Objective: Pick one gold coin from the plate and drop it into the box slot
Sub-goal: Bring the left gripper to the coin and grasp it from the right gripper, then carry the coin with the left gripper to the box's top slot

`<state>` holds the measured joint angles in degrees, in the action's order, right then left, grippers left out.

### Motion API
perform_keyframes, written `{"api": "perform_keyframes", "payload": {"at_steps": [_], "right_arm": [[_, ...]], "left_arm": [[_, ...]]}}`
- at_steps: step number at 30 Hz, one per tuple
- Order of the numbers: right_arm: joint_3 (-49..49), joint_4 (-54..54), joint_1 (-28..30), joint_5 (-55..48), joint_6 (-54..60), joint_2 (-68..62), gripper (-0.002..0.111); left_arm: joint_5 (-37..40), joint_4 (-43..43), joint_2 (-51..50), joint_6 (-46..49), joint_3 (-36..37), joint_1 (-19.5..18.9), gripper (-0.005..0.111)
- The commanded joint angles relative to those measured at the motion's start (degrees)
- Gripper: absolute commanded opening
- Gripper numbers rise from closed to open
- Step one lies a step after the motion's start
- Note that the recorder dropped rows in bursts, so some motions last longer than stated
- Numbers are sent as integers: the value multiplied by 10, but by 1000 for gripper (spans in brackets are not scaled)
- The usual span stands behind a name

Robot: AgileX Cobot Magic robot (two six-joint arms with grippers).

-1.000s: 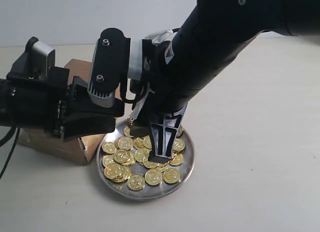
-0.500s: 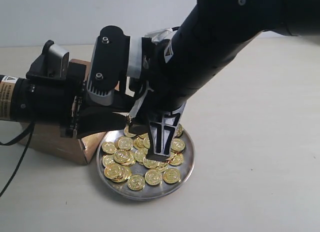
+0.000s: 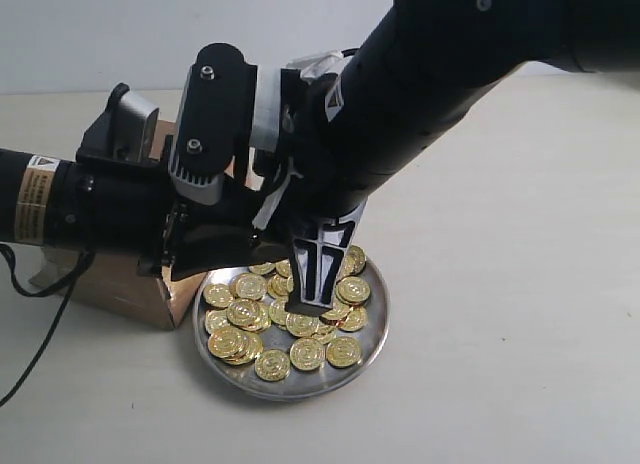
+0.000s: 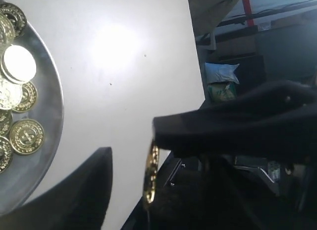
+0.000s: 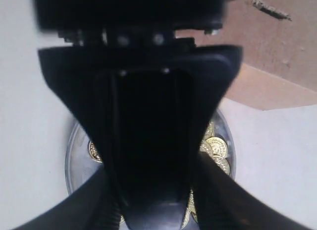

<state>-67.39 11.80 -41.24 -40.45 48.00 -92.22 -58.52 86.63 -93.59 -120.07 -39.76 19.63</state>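
Pale tabletop [image 3: 500, 334], coin-filled plate [image 3: 376, 329], edge-on coin [image 4: 151, 173] only in left wrist view

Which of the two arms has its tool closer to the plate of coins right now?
The right. The right tool hangs above the coins on the plate; the left tool hangs above the plate's rim on the box side.

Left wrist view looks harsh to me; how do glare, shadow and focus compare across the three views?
Left wrist view: hot glare on the white tabletop, one gold coin blown out white, black fingers mere silhouettes. Right wrist view: the black right gripper fills the frame, blurred. Exterior view: even light, sharp.
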Motion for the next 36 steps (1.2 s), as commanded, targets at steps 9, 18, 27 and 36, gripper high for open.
{"api": "perform_keyframes", "payload": {"at_steps": [9, 18, 27, 36], "right_arm": [[-5, 3, -1, -1, 0, 5, 26], [-5, 2, -1, -1, 0, 5, 26], [-5, -13, -1, -1, -35, 5, 62], [-5, -185, -1, -72, -285, 21, 47]], "left_arm": [[12, 16, -1, -4, -25, 10, 42], [14, 10, -1, 7, -25, 10, 0], [16, 6, -1, 16, -26, 10, 0], [108, 130, 17, -17, -80, 9, 0]]}}
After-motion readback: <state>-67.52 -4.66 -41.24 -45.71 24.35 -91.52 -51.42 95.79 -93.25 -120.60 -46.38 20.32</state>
